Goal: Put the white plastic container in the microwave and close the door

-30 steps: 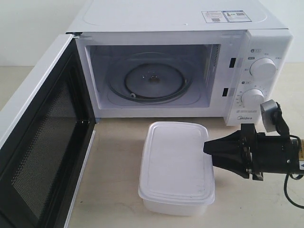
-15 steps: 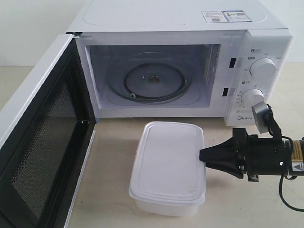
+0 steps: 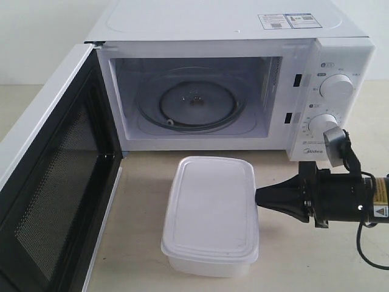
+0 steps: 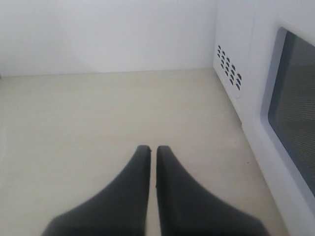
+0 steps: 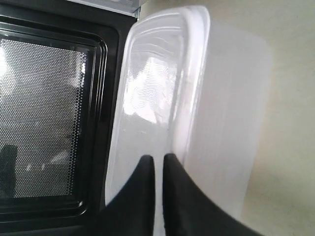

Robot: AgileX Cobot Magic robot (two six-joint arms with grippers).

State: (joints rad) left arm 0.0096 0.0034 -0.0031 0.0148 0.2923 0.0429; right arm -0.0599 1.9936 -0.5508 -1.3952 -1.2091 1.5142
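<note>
On the worktop (image 3: 146, 201), just in front of the microwave (image 3: 225, 21), the white plastic container (image 3: 209, 213) sits with its lid on. It is outside the cavity, with its long side running away from the oven's front. Compared with a second ago, it lies further left, nearer the open door (image 3: 55, 176). Its near end has swung slightly leftward, so it now stands a little skewed to the oven. The right pincer (image 3: 258, 198) reaches in level from the right, its tip touching the container's right rim about halfway along. A second ago its jaws stood apart at the lid's right edge. Now they are drawn together, and the right wrist view shows only a thin slit between the black fingers (image 5: 145, 169). Whether the lid's thin lip is nipped between them cannot be told. The pincer itself has also shifted a little to the left since then. The door is as it was, swung wide on the left with its black inner face and mesh window turned toward the exterior camera. The glass turntable (image 3: 194, 103) shows inside the lit cavity, and the two round knobs (image 3: 336, 87) sit on the panel at the right. The left pincer (image 4: 149, 147), seen in its own wrist view, has its two dark fingers closed together. It holds nothing and sits above bare worktop beside the door's white outer face.
</note>
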